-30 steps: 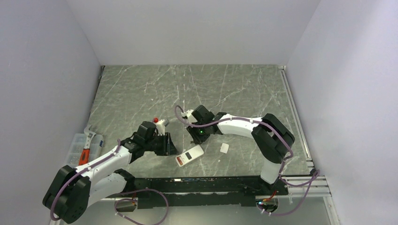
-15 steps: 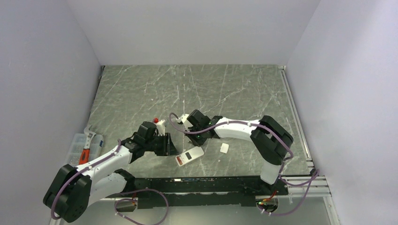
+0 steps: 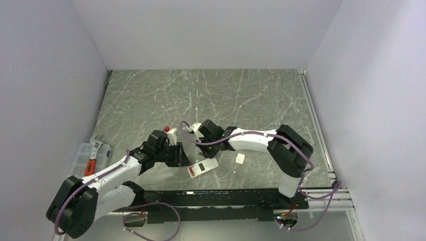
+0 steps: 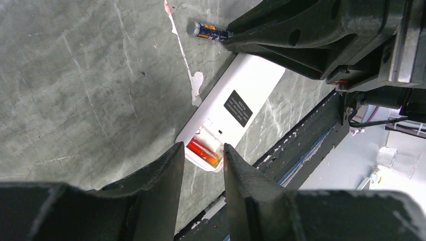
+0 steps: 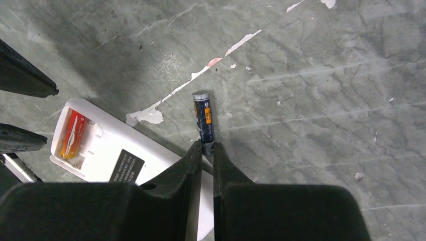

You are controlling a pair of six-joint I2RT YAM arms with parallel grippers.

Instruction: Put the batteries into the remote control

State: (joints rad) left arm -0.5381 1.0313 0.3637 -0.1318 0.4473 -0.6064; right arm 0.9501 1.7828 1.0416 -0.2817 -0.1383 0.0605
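**Table** (image 3: 150, 95): grey-green marbled top, chipped in places; both arms reached over its near half.

**Right arm:** bent low toward the middle. Right gripper (image 5: 207, 146) pointed down at the table just behind the remote. Its fingers were narrowed to a slit, pinching the near end of the dark battery.

**Left arm:** reached in from the near left. Left gripper (image 4: 202, 150) hovered over the remote's open end, fingers partly apart with nothing between them.

**Storage box** (image 3: 85, 155): clear plastic, off the table's left edge, with an orange-handled tool (image 3: 93, 161) on it.

**Remote control** (image 3: 202, 167): white, lying back-up near the front edge, between the two grippers. Dark label (image 4: 237, 107) uppermost; battery compartment uncovered at the end nearer the left gripper.

**White square piece** (image 3: 240, 158): flat on the table, right of the remote, apart from it.

**Dark battery** (image 5: 204, 120): dark casing with an orange mark, lying flat on the table just beside the remote's long edge.

**Orange battery** (image 5: 70, 134): lying in the compartment.
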